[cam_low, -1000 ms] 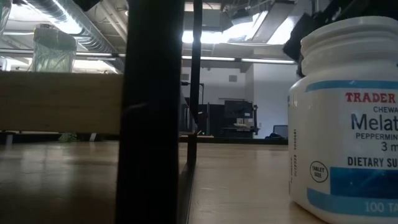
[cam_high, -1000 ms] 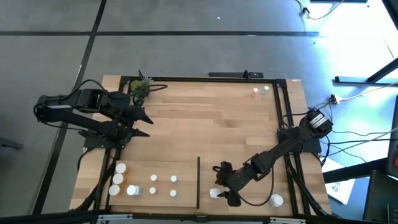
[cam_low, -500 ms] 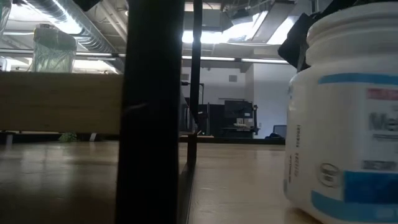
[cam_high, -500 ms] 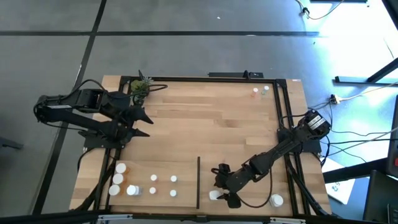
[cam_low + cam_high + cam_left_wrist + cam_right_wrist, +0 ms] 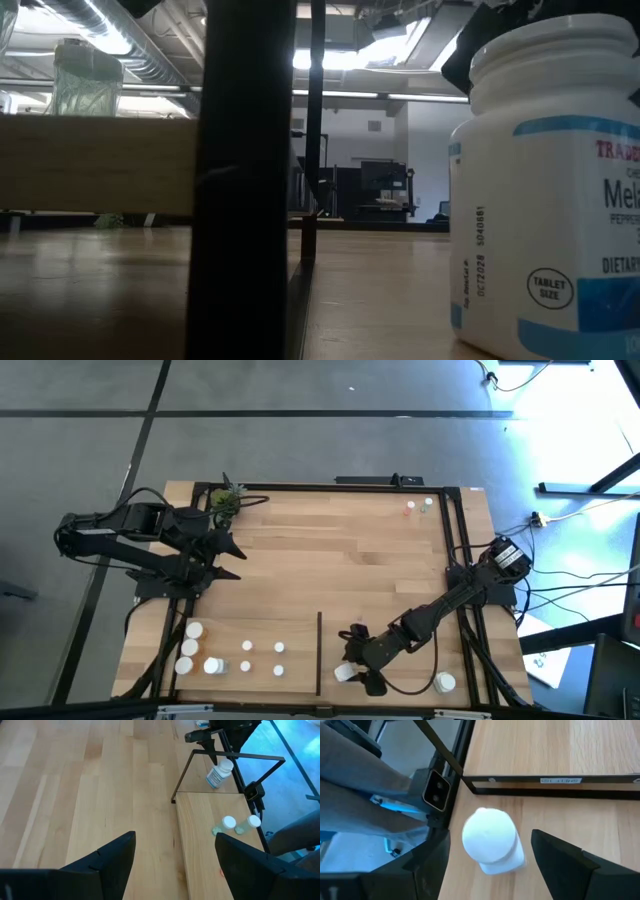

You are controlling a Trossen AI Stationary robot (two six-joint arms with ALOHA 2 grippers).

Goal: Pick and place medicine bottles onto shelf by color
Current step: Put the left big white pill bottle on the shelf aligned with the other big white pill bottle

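Note:
A white medicine bottle with a white cap stands upright on the light-wood table, just right of the black divider strip. It fills the right of the low view. My right gripper is open, and its fingers stand on either side of this bottle near the front edge. Several white and orange bottles stand left of the strip. My left gripper waits open above the table's left side. My right gripper comes at the white bottle slanting down from the table's far right, one finger on each side of it. A narrow gap shows beside each finger, so I cannot tell whether either touches the bottle. The bottle stands upright on its base.
Another white bottle stands at the front right corner. Two tiny bottles sit at the far right corner and a small green plant at the far left. Black rails edge the board. Its middle is bare wood.
The white bottle between my right gripper's fingers has shifted a little toward the divider strip and turned about its upright axis, so its label faces another way. It still stands upright. My right gripper has edged slightly nearer the front edge.

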